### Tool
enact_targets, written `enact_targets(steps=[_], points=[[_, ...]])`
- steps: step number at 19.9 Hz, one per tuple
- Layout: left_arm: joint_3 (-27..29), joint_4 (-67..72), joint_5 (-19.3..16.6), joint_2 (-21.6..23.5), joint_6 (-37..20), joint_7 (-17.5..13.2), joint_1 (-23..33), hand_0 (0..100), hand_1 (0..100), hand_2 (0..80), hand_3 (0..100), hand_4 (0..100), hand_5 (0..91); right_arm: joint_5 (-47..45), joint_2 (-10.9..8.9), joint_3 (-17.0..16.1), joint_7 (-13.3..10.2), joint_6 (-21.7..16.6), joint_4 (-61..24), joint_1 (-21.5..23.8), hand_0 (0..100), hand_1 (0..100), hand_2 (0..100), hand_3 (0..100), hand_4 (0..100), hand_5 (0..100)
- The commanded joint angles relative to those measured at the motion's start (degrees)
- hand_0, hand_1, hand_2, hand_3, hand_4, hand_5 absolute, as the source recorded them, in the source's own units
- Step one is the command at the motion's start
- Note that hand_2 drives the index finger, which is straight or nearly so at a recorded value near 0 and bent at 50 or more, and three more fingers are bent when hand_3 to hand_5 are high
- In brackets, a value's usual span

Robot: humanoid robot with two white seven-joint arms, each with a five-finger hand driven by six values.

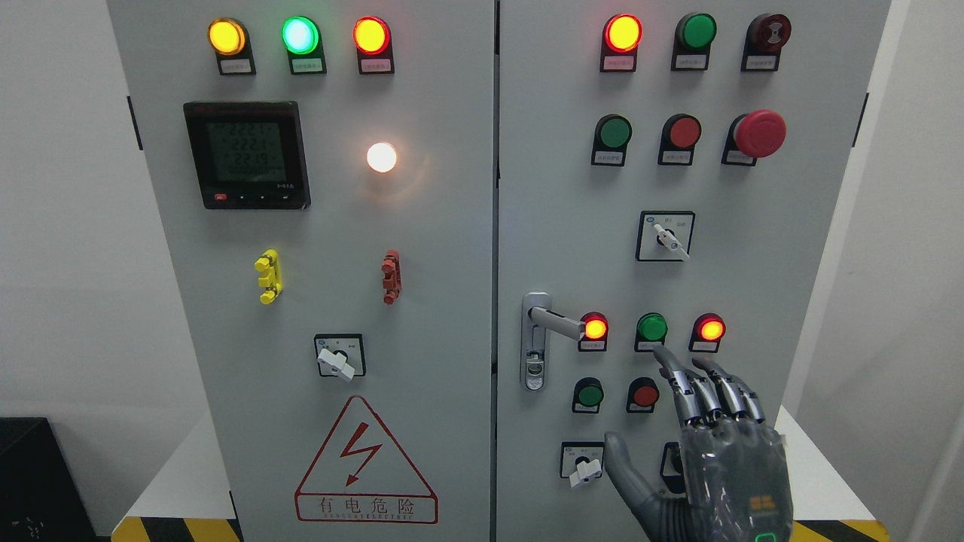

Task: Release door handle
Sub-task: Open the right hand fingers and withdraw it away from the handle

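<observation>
Door handle (553, 322) sits at left edge of the right cabinet door (798, 248), lever sticking out to the right, w/ lock plate (534, 354) below. Right hand (712, 444) is low and to the right, well apart from it, fingers (689, 391) apart and nearly straight, holding nothing. Looks already let go. Handle reads as rigid metal, smooth, maybe slippery; best hold is mid-lever, wrapped around. Left hand not visible.

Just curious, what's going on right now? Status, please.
Right hand open, off the door handle, fingers near the green button. Left hand unseen. Nothing blocking.
</observation>
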Motion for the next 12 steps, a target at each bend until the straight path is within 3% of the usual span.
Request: enact_targets(steps=[1,12], points=[[-1.1,-1.0,0.0,0.0,0.0,0.0,0.0,0,0,2.5,9,1,0.0,-3.8,-0.27,-2.8,0.1,-0.3,-2.5,0.4,40,15,0,0,0,0],[-1.1,-1.0,0.0,0.0,0.0,0.0,0.0,0,0,2.4,9,1,0.0,-3.7,-0.18,-2.1,0.5,-0.1,-3.1,0.5,34,20,0,0,0,0]])
